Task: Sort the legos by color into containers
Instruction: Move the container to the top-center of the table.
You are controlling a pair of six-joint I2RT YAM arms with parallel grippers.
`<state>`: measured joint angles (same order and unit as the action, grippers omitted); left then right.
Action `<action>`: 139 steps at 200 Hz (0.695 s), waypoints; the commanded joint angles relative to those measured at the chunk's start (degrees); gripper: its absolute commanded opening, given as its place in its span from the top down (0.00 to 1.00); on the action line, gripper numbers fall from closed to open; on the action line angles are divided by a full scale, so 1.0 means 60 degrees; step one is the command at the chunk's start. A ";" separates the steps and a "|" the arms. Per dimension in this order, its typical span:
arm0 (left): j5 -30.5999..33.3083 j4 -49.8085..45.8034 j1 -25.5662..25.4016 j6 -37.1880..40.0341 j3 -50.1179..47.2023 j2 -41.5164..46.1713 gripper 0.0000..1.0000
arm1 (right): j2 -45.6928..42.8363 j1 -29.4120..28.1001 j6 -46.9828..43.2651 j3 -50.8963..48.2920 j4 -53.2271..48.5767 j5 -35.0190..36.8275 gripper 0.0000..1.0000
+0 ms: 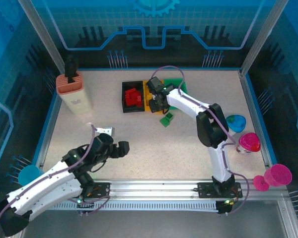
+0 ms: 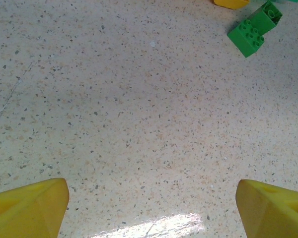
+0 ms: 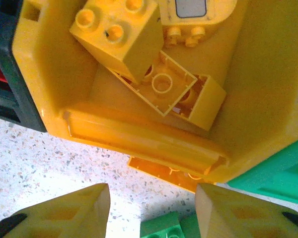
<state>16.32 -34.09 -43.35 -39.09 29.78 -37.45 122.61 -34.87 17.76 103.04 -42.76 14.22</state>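
I see the speckled table under both arms. The yellow bin sits just ahead of my right gripper, with the black bin against its left and the green bin at its right. The right jaws stand partly apart, gripping nothing. My left gripper is spread wide over bare table. Yellow legos lie in the yellow bin and red legos in the black. Two green legos lie ahead-right of the left fingers

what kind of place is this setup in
Likely a robotics lab test cell: a left arm and right arm bolted to a rail at the table edge, aluminium frame posts enclosing it, and legos with containers set out for sorting.
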 commanded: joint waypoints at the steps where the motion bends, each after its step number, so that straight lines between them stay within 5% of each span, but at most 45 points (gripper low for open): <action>1: 0.0211 0.0014 -0.0060 -0.0055 -0.0100 0.0025 0.12 | 0.0535 -0.0040 0.0083 0.0386 0.0042 -0.0130 0.51; 139: 0.0396 -0.0032 -0.0061 -0.0097 -0.0349 0.0168 0.11 | 0.2242 0.0070 0.0124 0.2309 -0.0663 -0.0348 0.56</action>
<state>17.37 -34.22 -43.35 -39.09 28.69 -37.06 132.18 -34.81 17.96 114.56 -45.47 13.28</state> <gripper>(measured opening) 0.886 0.443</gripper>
